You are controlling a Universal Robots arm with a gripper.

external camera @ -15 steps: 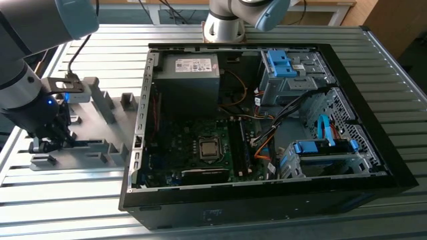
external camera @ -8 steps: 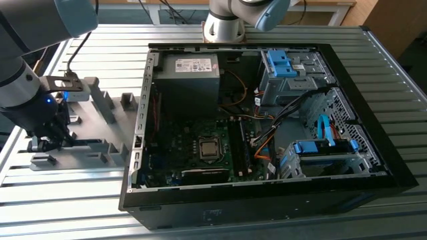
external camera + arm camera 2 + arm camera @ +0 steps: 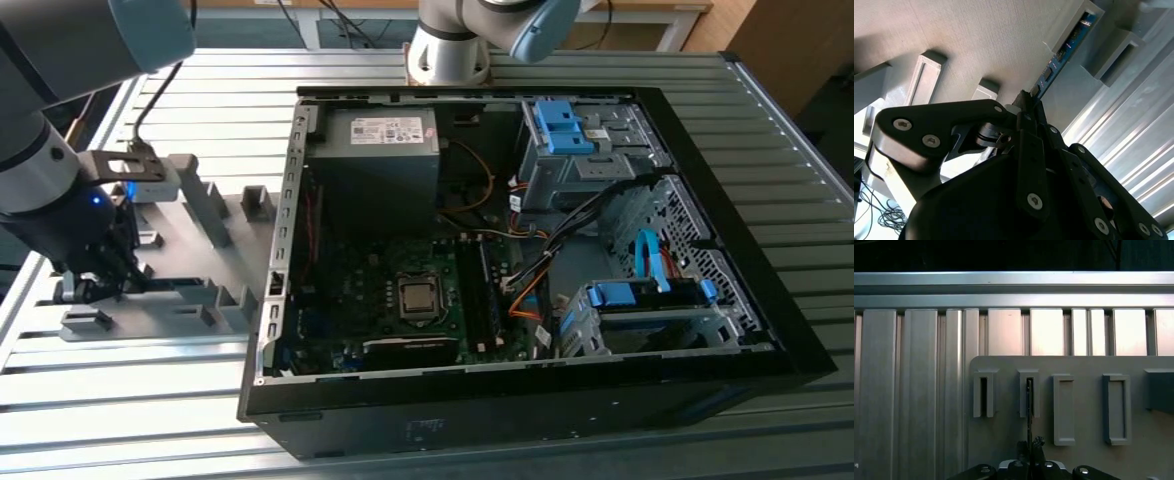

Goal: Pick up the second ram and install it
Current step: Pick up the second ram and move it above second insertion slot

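Ram (image 3: 1029, 405) stands edge-on in a slot of the grey holder (image 3: 1084, 365), on the desk (image 3: 134, 400) at the exterior view's left. Pincer (image 3: 1031, 449) is clenched on its near edge. Pick-up is in hand, I judge; freeing it calls for a straight pull. The open case (image 3: 534, 250) lies toward the exterior view's right.

- In the first wrist view the second ram (image 3: 1029, 402) was edge-on, just a thin dark line; chips & label couldn't be made out.
- In the second wrist view its near end was hidden behind the gripper (image 3: 1026, 100), far end sunk in a slot of the grey holder (image 3: 979, 45).
- Gripper body cut off by pic edge in both wrist views.
- Arm (image 3: 54, 170) cut off at the exterior view's left.
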